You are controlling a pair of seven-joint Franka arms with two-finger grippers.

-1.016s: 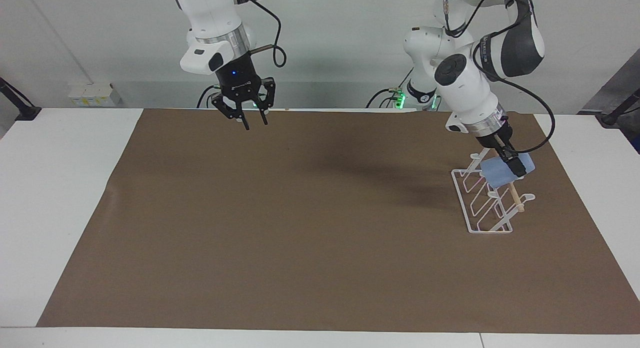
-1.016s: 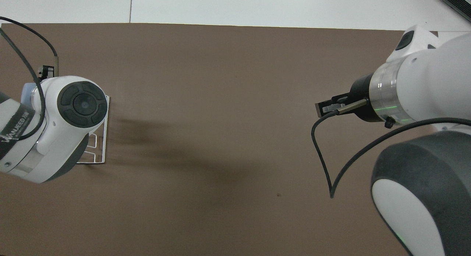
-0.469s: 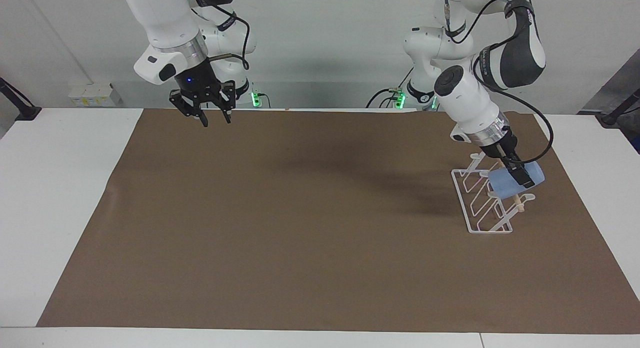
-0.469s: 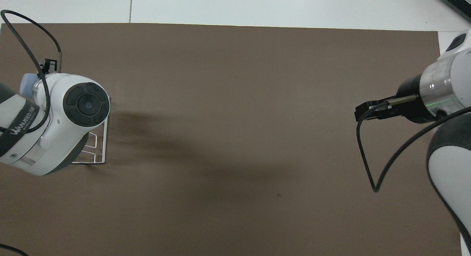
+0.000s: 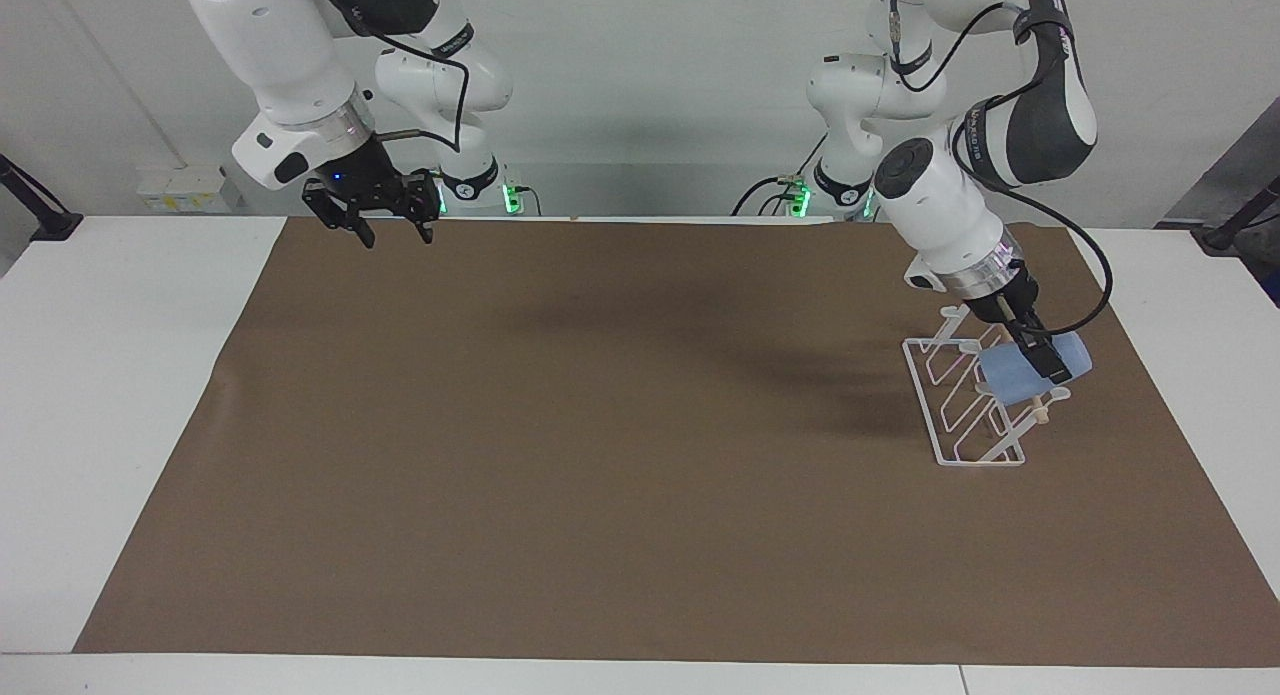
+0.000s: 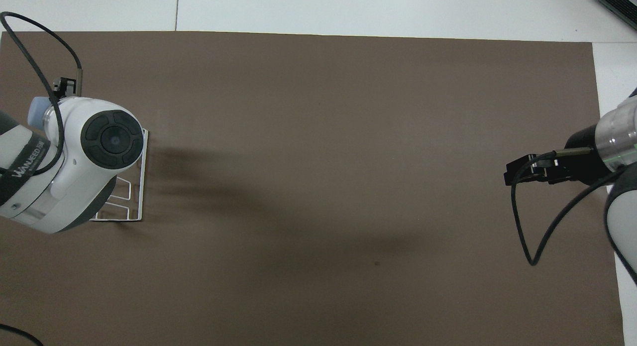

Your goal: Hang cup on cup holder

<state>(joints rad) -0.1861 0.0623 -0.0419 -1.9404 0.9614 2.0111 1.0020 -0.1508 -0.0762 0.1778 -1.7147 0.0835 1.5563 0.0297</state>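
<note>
The light-blue cup [image 5: 1012,375] lies tilted on its side against the upper part of the white wire cup holder [image 5: 962,427], by the wooden dowel [image 5: 1038,411]. My left gripper [image 5: 1046,361] is shut on the cup from above. Whether a prong is inside the cup cannot be told. In the overhead view the left arm covers most of the cup holder [image 6: 135,196], and only a sliver of the cup [image 6: 35,112] shows. My right gripper [image 5: 396,237] hangs open and holds nothing, over the brown mat's edge near its own base; it also shows in the overhead view [image 6: 518,172].
A brown mat [image 5: 620,455] covers most of the white table [image 5: 110,375]. The cup holder stands toward the left arm's end. A black cable [image 6: 527,226] loops down from the right wrist.
The right arm has drawn back toward its own end of the table and its jaws have spread wider. The left gripper has carried the cup a little lower along the cup holder's top.
</note>
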